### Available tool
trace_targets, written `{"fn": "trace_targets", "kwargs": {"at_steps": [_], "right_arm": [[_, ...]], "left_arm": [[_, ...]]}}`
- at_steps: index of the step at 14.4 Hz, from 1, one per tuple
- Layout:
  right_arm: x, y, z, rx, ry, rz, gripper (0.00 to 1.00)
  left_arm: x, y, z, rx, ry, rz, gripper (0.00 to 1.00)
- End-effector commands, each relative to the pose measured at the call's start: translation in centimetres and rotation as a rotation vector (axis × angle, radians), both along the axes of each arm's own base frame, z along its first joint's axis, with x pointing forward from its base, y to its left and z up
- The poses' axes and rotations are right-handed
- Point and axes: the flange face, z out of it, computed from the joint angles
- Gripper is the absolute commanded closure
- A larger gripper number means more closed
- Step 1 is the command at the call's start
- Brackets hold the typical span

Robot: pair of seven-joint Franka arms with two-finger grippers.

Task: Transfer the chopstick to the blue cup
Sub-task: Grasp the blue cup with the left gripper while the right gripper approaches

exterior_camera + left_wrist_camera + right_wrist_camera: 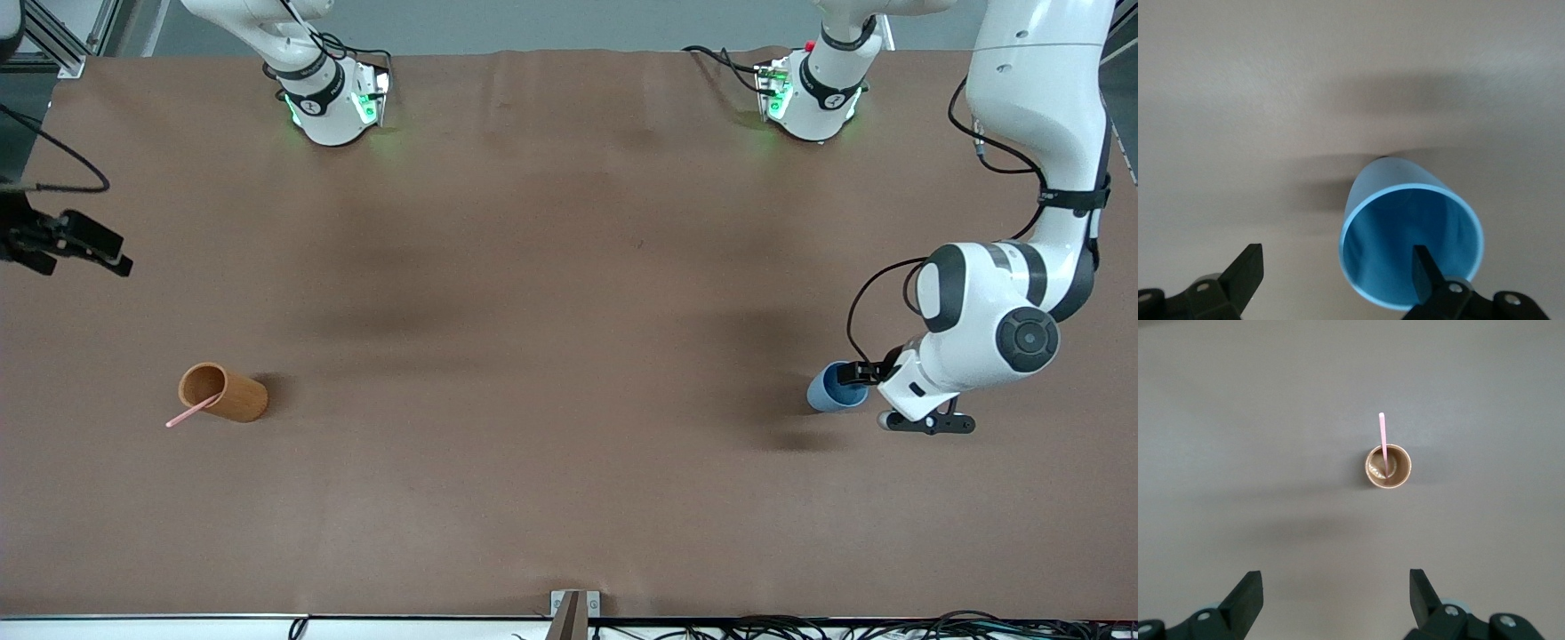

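chopstick (190, 412) sits in the orange-brown cup (224, 392), pink end sticking out over the rim, at the right arm's end of the brown table (551, 311). blue cup (834, 388) at the left arm's end, left gripper (867, 373) low right at its rim. right gripper (84, 249) up at the view's edge, over the right arm's end of the table

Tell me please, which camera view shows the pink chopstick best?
The right wrist view: the chopstick appears whole from above, standing in the orange-brown cup. The front view shows it small, only its end sticking out of that cup's mouth. The left wrist view shows only the blue cup.
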Motion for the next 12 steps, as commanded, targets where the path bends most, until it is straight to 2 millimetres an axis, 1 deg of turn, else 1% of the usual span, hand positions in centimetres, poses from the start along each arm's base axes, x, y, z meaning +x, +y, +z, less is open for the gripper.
{"fn": "trace_targets", "kwargs": {"at_steps": [1, 2, 3, 4, 5, 6, 7, 8, 9, 10, 11, 12], "right_arm": [[3.4, -1.4, -4.6, -0.005, -0.011, -0.021, 0.02], [4.8, -1.5, -6.5, -0.012, -0.025, -0.019, 0.01], [5.9, -1.7, -8.2, -0.019, -0.028, -0.018, 0.01], [7.2, -2.4, -9.5, -0.028, -0.038, -0.029, 0.02], [8.6, -3.2, -11.2, -0.038, -0.033, -0.037, 0.02], [10.1, -3.8, -12.5, -0.049, -0.031, -0.022, 0.05], [11.4, -4.4, -13.5, -0.06, -0.03, -0.005, 0.09], [12.2, -4.8, -14.6, -0.069, -0.023, 0.0, 0.11], [12.5, -4.7, -15.4, -0.066, -0.016, -0.003, 0.17], [12.6, -4.8, -16.3, -0.064, -0.006, -0.008, 0.18], [12.9, -4.6, -17.5, -0.064, 0.009, -0.006, 0.23], [13.0, -4.3, -18.1, -0.064, 0.015, -0.006, 0.24]], "left_arm": [[-0.4, -0.1, -0.8, -0.008, -0.009, 0.018, 0.48], [-0.4, -0.1, -1.4, -0.011, -0.012, 0.023, 0.75], [-0.4, -0.2, -1.5, -0.011, -0.012, 0.017, 0.9], [-0.4, -0.4, -1.3, -0.011, -0.015, 0.007, 0.99], [-0.4, -0.6, -1.4, -0.011, -0.015, 0.003, 1.0], [-0.3, -0.8, -1.2, -0.007, -0.019, -0.01, 1.0], [-0.2, -0.8, -0.7, -0.005, -0.025, -0.013, 1.0], [0.0, -1.0, 0.0, -0.007, -0.034, -0.015, 1.0], [0.8, -1.6, 1.7, -0.01, -0.061, -0.014, 1.0], [1.1, -2.5, 2.5, -0.011, -0.058, -0.014, 1.0], [1.6, -3.6, 3.8, -0.008, -0.057, 0.012, 1.0], [2.0, -5.2, 5.5, -0.007, -0.049, 0.046, 1.0]]}}
